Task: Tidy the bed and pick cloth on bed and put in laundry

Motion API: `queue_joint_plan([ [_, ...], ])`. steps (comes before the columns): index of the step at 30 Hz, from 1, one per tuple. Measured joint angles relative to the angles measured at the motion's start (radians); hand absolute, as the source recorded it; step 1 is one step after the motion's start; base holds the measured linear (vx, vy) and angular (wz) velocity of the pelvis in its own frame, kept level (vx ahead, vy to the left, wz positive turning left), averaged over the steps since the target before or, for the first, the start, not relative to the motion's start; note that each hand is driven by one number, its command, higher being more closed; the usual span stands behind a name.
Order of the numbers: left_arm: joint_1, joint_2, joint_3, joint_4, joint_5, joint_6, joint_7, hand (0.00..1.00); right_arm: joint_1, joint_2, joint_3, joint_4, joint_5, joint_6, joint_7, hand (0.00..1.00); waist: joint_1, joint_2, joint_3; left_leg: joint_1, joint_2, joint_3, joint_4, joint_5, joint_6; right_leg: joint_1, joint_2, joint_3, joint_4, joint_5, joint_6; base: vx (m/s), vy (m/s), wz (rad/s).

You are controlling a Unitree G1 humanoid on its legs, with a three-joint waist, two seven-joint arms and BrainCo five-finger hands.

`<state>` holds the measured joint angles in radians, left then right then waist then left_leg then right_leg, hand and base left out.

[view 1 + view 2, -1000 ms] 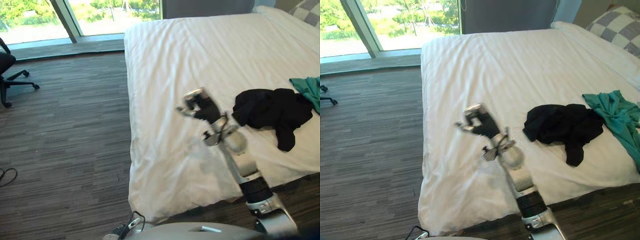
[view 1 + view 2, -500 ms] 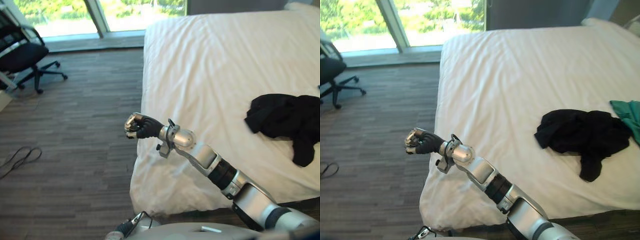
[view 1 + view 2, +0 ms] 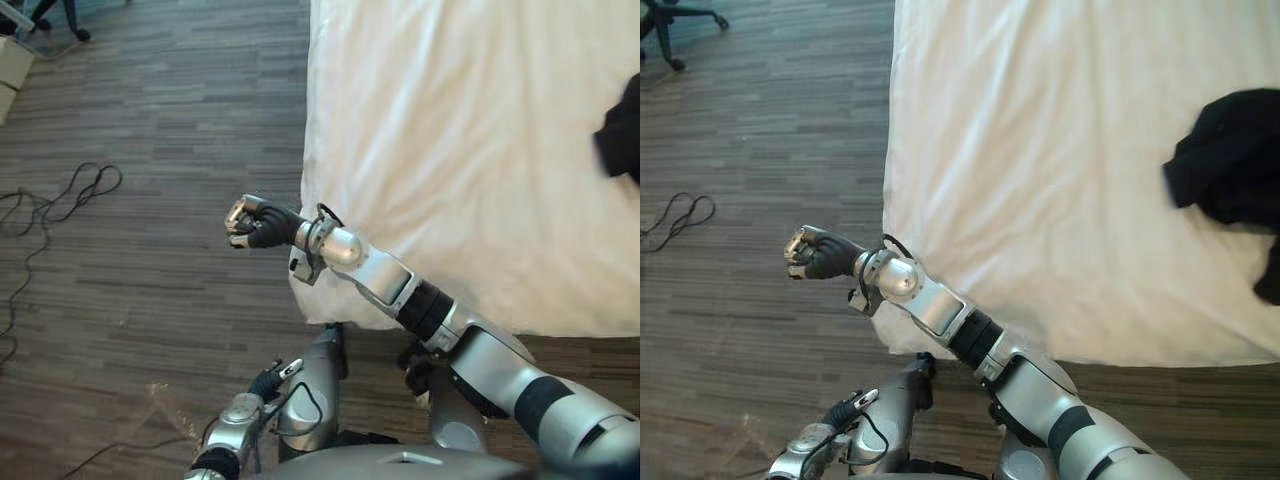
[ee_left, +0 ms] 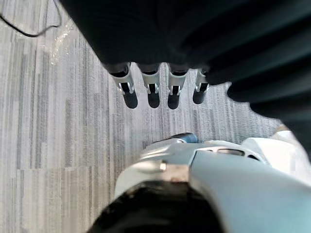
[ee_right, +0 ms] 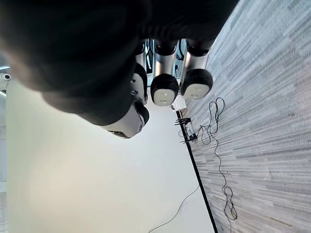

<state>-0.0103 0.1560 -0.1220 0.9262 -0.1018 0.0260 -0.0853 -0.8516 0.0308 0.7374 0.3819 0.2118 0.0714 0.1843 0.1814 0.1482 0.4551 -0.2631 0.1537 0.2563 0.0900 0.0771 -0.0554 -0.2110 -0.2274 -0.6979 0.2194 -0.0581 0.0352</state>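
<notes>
A black cloth [image 3: 1228,158] lies crumpled on the white bed [image 3: 470,150], toward its right side; it also shows at the edge of the left eye view [image 3: 624,135]. My right hand [image 3: 256,223] reaches out to the left past the bed's near corner and hangs over the wooden floor. Its fingers [image 5: 164,90] are curled into a fist with nothing in them. It is far from the black cloth. My left hand [image 4: 153,92] hangs low beside my body over the floor, fingers relaxed and holding nothing.
The bed's near corner [image 3: 330,300] with its sheet hanging down is just right of my right wrist. Wooden floor [image 3: 150,200] spreads to the left. An office chair's base [image 3: 665,20] stands at the far upper left.
The camera has tilted down and shifted. My right hand has swung left from above the bed to beyond its corner, over the floor, and has stayed curled.
</notes>
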Motion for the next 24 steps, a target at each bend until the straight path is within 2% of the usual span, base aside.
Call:
queue_joint_plan([
  [2,-0.020,0.000,-0.025,0.000,-0.010,-0.001,0.000,0.00,0.002,-0.001,-0.001,0.014,-0.001,0.002,-0.020,1.00,0.003,0.021,0.009,-0.045,-0.006,-0.007,-0.002,0.001,0.000,-0.068,-0.023,0.003,0.056,-0.027,-0.019,-0.15,0.033,0.06],
  [3,-0.027,-0.001,-0.031,0.002,-0.017,-0.001,0.000,0.00,0.007,-0.002,-0.002,0.023,-0.001,0.006,-0.031,1.00,0.004,0.027,0.012,-0.063,-0.010,-0.016,-0.003,0.001,0.000,-0.095,-0.031,0.009,0.076,-0.037,-0.017,-0.11,0.029,0.03],
  [7,-0.081,-0.010,-0.058,0.033,-0.040,0.001,0.000,0.00,0.079,-0.004,-0.012,0.079,-0.005,0.035,-0.044,1.00,0.028,0.054,0.023,-0.113,-0.030,-0.013,-0.005,0.006,0.000,-0.177,-0.062,0.036,0.132,-0.037,-0.020,-0.07,0.025,-0.02],
  [9,-0.112,-0.013,-0.084,0.042,-0.056,0.008,0.001,0.00,0.116,-0.004,-0.003,0.125,-0.048,0.060,-0.067,1.00,0.035,0.072,0.027,-0.146,-0.039,-0.013,-0.018,0.017,-0.005,-0.225,-0.075,0.045,0.148,-0.027,-0.027,-0.03,0.010,0.04],
  [13,-0.193,-0.028,-0.113,0.079,-0.076,0.014,0.010,0.00,0.137,-0.004,-0.026,0.208,-0.080,0.068,-0.134,1.00,0.059,0.078,0.025,-0.211,-0.044,-0.018,-0.042,0.057,-0.003,-0.310,-0.082,0.050,0.167,-0.020,-0.034,0.01,-0.042,0.03],
  [15,-0.267,-0.045,-0.113,0.107,-0.076,0.031,0.028,0.00,0.140,-0.004,-0.057,0.280,-0.080,0.067,-0.196,1.00,0.073,0.078,0.025,-0.236,-0.043,-0.033,-0.054,0.075,-0.004,-0.340,-0.082,0.049,0.176,-0.020,-0.033,0.02,-0.066,0.11],
  [17,-0.345,-0.074,-0.112,0.137,-0.076,0.046,0.050,0.00,0.127,-0.001,-0.096,0.358,-0.080,0.046,-0.265,1.00,0.086,0.080,0.024,-0.265,-0.044,-0.050,-0.053,0.082,-0.008,-0.368,-0.084,0.048,0.186,-0.021,-0.035,-0.01,-0.061,0.11],
  [20,-0.458,-0.161,-0.112,0.161,-0.085,0.057,0.073,0.00,0.087,-0.001,-0.154,0.463,-0.077,0.001,-0.347,1.00,0.085,0.080,0.024,-0.319,-0.048,-0.058,-0.054,0.096,-0.002,-0.419,-0.089,0.047,0.200,-0.019,-0.039,-0.01,-0.021,0.13],
  [22,-0.503,-0.178,-0.109,0.193,-0.089,0.087,0.115,0.00,0.072,-0.001,-0.181,0.507,-0.068,-0.025,-0.368,1.00,0.081,0.080,0.024,-0.337,-0.048,-0.059,-0.053,0.099,-0.003,-0.438,-0.089,0.047,0.202,-0.015,-0.044,-0.01,-0.009,0.02],
  [24,-0.519,-0.182,-0.109,0.196,-0.124,0.104,0.128,0.00,0.073,-0.001,-0.187,0.530,-0.058,-0.057,-0.370,1.00,0.075,0.080,0.024,-0.344,-0.047,-0.059,-0.051,0.099,-0.003,-0.444,-0.089,0.049,0.201,-0.014,-0.046,0.00,0.000,0.00],
])
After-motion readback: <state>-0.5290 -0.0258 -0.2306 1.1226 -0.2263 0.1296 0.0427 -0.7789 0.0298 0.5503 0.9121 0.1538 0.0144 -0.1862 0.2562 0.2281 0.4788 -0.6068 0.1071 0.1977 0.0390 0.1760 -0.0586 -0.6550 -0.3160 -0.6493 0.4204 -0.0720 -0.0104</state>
